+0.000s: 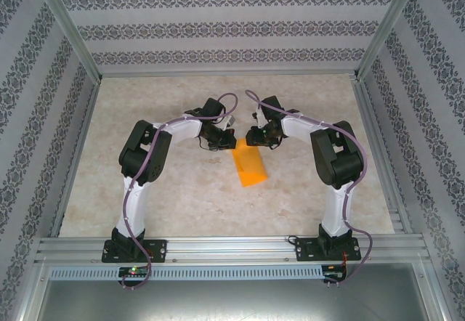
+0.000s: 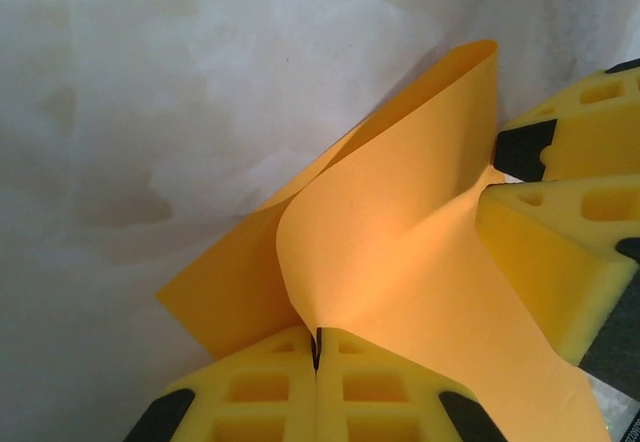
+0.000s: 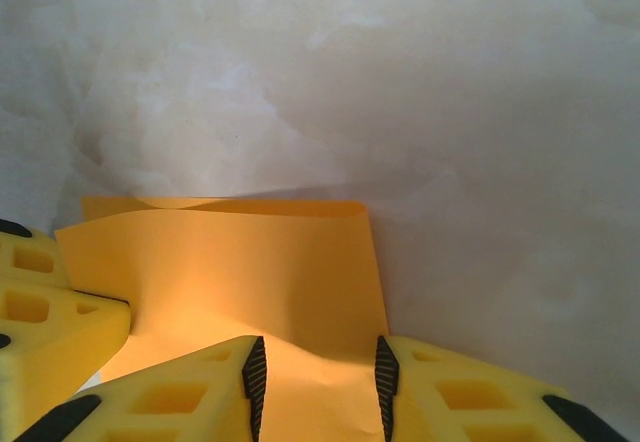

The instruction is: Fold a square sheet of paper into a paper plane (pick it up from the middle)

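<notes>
While the left gripper (image 2: 317, 357) pinches the square sheet of paper (image 1: 250, 167), doubled once between both grippers, the right gripper (image 3: 320, 377) stands spread astride it; we judge most folds remain.

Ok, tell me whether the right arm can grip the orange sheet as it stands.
Probably yes: the right gripper is open with an edge of the orange sheet lying between its jaws, nothing blocking. The left gripper, shut on the sheet, sits close beside it, so room is tight.
</notes>
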{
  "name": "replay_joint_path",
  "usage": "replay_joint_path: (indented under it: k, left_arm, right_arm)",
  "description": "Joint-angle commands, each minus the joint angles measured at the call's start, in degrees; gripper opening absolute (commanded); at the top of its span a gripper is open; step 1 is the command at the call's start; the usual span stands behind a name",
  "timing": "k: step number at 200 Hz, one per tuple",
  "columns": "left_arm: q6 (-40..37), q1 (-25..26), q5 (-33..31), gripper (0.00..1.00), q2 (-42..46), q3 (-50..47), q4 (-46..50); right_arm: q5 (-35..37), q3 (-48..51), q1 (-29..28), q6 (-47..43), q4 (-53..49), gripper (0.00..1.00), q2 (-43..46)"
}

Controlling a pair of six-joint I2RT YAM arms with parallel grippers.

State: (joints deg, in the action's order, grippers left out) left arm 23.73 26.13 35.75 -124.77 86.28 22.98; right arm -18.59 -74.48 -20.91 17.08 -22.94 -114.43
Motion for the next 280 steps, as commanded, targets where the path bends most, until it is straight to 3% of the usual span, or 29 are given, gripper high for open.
replay_joint_path:
  k: [1, 116, 217, 280]
  left_arm:
    - [-2.1, -0.61, -1.01, 0.0, 1.7, 0.25, 4.53]
    - [-3.0, -0.87, -0.94, 0.0, 2.21, -0.16, 5.23]
    - [-2.37, -1.13, 0.19, 0.0, 2.69, -0.14, 4.75]
    - [-1.07, -1.69, 0.57, 0.17, 5.11, -0.85, 3.82]
  right_arm:
    - [3.42, 0.52, -0.02, -1.44, -1.91, 0.38, 2.88]
    - [1.45, -2.91, -1.43, -2.57, -3.13, 0.37, -1.59]
    - [3.9, -2.26, -4.06, -2.61, -2.73, 0.28, -2.99]
    - [6.5, -1.46, -4.89, -2.72, -2.81, 0.22, -2.72]
